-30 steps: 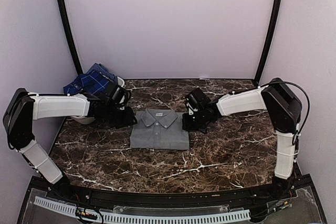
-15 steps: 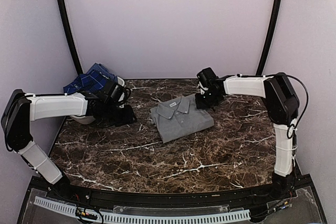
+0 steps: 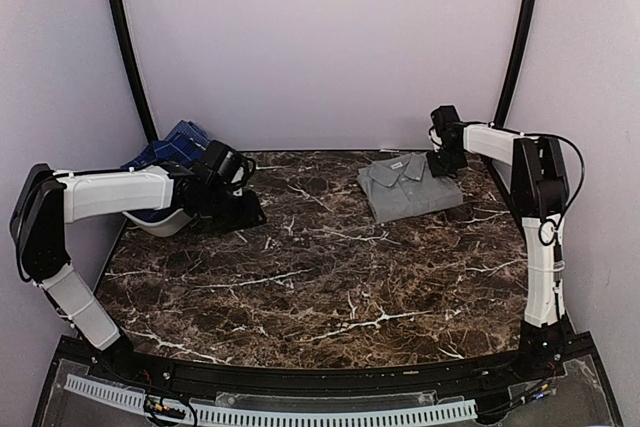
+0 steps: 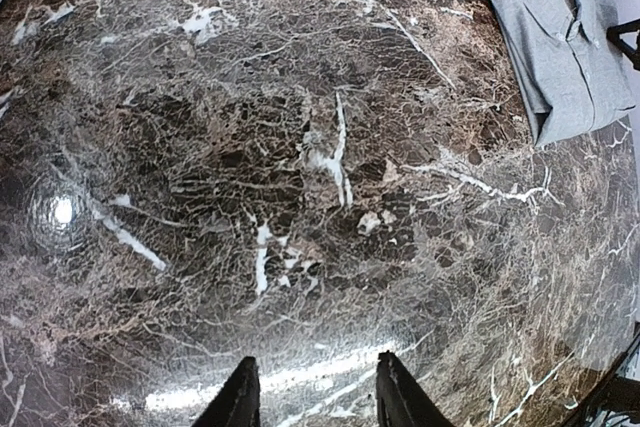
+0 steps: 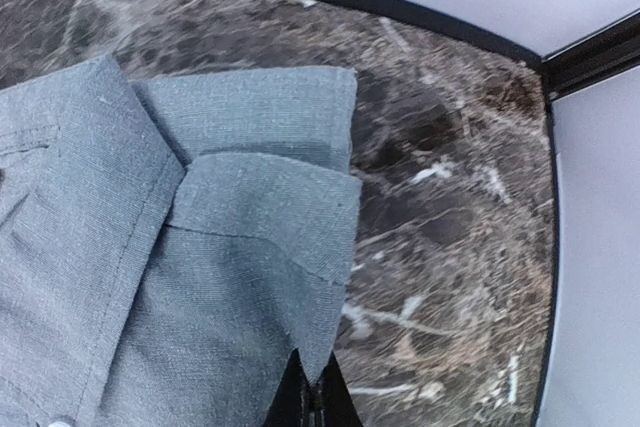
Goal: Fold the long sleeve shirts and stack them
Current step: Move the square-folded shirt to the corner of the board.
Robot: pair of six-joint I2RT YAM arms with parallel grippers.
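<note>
Grey shirt (image 3: pixel 405 187) folded, far right, long axis slanting; right gripper (image 5: pixel 312 402) pinched shut on its edge. Plaid shirt (image 3: pixel 172 152) in basket (image 3: pixel 165 227), just behind left gripper (image 4: pixel 315 362), whose jaws stand part-open, empty; left arm nearer.

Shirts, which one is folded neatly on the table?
The grey shirt, lying flat at the far right; the blue plaid shirt sits crumpled over the white basket.

A dark brown marble-patterned table (image 3: pixel 330 277), veined in white, fills a booth of plain pale lilac walls (image 3: pixel 320 47). Two black poles (image 3: pixel 127 47) curve up at the back corners. A white slotted strip (image 3: pixel 300 415) runs along the near edge, just outside a curved black rail (image 3: pixel 300 379). Overhead light leaves a bright glare (image 4: pixel 62 210) on the polished top.
</note>
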